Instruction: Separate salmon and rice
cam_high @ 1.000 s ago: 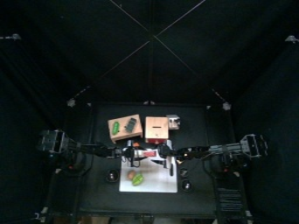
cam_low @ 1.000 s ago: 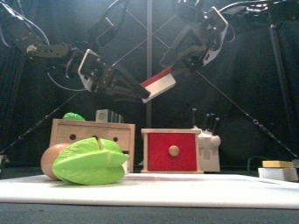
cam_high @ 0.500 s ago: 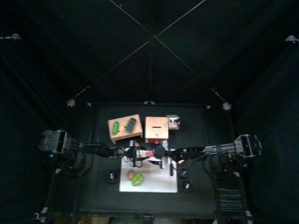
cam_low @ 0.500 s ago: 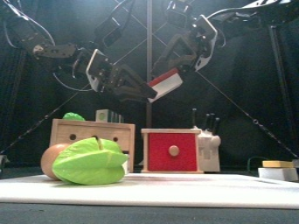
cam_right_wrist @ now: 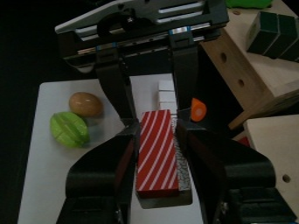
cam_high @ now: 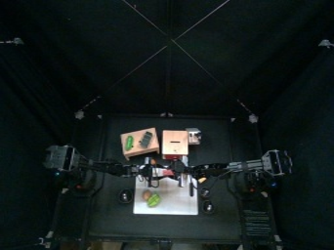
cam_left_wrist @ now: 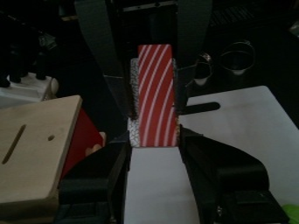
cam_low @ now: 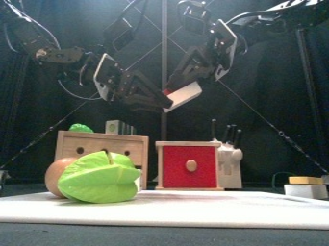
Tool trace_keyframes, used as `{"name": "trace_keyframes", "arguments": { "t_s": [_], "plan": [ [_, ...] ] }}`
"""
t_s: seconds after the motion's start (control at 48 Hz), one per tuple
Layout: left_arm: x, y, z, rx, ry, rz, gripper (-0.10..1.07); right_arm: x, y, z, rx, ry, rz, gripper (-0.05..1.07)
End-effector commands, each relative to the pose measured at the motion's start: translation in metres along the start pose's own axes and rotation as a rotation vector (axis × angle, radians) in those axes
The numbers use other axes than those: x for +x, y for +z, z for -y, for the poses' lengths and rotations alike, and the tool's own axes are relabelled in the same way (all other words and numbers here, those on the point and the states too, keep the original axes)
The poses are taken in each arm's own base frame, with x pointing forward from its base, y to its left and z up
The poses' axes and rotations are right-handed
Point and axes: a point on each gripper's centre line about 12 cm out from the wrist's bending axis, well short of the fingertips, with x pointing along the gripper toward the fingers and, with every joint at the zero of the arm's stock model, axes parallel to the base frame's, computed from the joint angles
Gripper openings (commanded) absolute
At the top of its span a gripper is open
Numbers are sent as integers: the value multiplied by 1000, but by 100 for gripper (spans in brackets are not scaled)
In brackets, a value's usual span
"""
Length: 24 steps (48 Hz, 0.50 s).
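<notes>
The salmon (cam_left_wrist: 156, 87) is a red strip with white stripes, lying on a white block of rice (cam_left_wrist: 132, 133). Both grippers hold this piece in mid-air above the table's middle (cam_low: 184, 94). My left gripper (cam_left_wrist: 156, 144) is shut on the piece from one side. My right gripper (cam_right_wrist: 158, 166) is shut on it from the other side, with the salmon (cam_right_wrist: 159, 144) showing between its jaws. In the top view the two grippers meet over the white mat, the left gripper (cam_high: 158, 174) beside the right gripper (cam_high: 187, 176).
A white mat (cam_high: 179, 203) lies at the table's front with a green item (cam_low: 100, 178) and a brown ball (cam_right_wrist: 84, 104) on it. A wooden box (cam_low: 100, 147) and a red-faced box (cam_low: 190, 163) stand behind. A small orange thing (cam_right_wrist: 198, 109) lies by the boxes.
The left gripper and the held piece have shifted slightly to the right, the right gripper to the left, and the piece has tilted a little. The left grip is unchanged, but the right gripper has closed a little.
</notes>
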Motion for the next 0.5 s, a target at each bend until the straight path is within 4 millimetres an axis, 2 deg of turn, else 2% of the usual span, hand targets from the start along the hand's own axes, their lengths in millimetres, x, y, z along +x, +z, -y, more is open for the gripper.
{"name": "trace_keyframes", "arguments": {
  "t_s": [0.0,0.208,0.479],
  "plan": [
    [0,15,-4,0,13,50,59,-7,8,4,4,-12,25,72],
    [-2,16,-4,1,14,53,59,-8,7,8,9,-46,5,69],
    [-4,16,-5,-1,14,53,59,-11,10,8,10,-49,13,54]
  ]
}}
